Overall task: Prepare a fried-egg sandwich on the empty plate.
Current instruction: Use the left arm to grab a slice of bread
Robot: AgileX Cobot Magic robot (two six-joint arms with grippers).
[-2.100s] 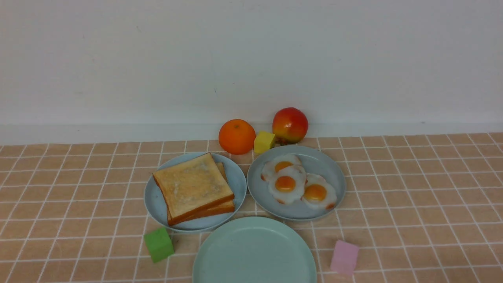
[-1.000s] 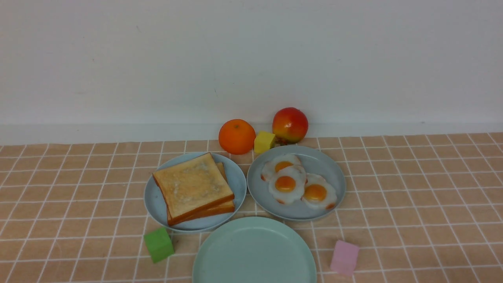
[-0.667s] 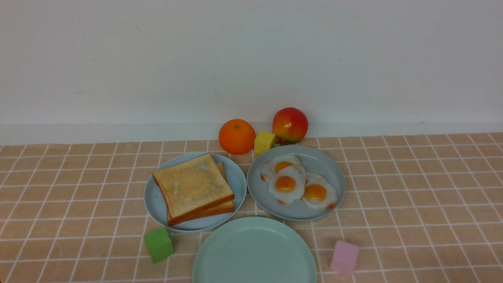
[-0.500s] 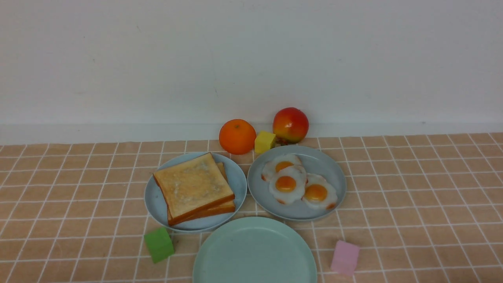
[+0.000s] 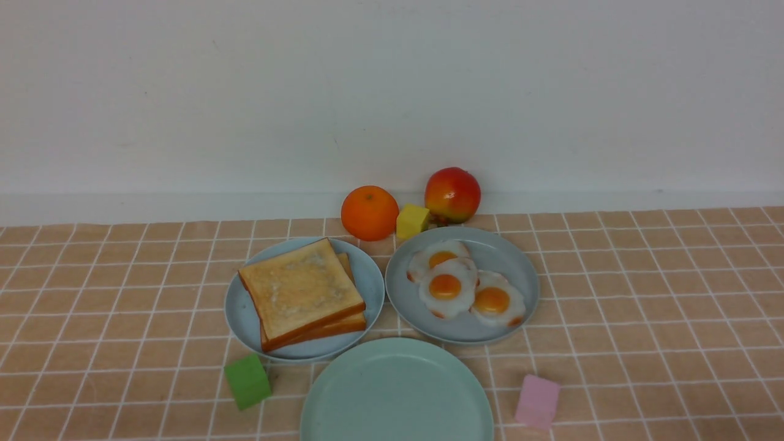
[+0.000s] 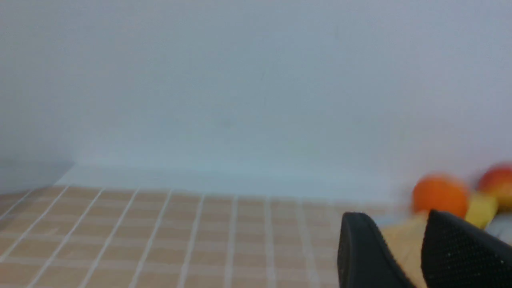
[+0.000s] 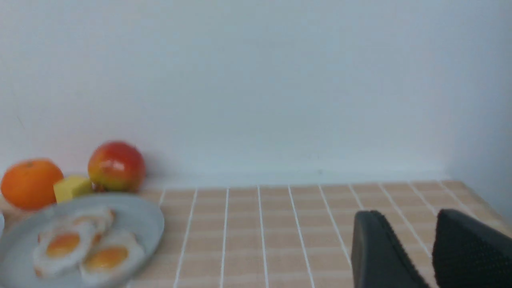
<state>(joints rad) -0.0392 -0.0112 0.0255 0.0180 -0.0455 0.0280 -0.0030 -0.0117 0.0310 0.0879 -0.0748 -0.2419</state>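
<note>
Two stacked toast slices [image 5: 300, 294] lie on a light sky-blue plate [image 5: 242, 321]. Three fried eggs [image 5: 445, 286] lie overlapping on a grey-blue plate [image 5: 520, 269]. The pale mint-green plate [image 5: 397, 392] sits bare at the near edge, in front of both. Neither gripper shows in the front view. My left gripper [image 6: 400, 228] is open and empty, well above the table, with the toast [image 6: 408, 250] blurred beyond its fingers. My right gripper [image 7: 408, 236] is open and empty over bare tiles, to the right of the eggs [image 7: 64, 245] and their plate [image 7: 150, 218].
An orange [image 5: 369, 212], a yellow cube [image 5: 411, 221] and a red-yellow apple [image 5: 452, 194] stand against the white back wall. A green cube [image 5: 247, 381] lies left of the mint plate, a pink cube [image 5: 537, 401] to its right. The table has a tan tiled cloth.
</note>
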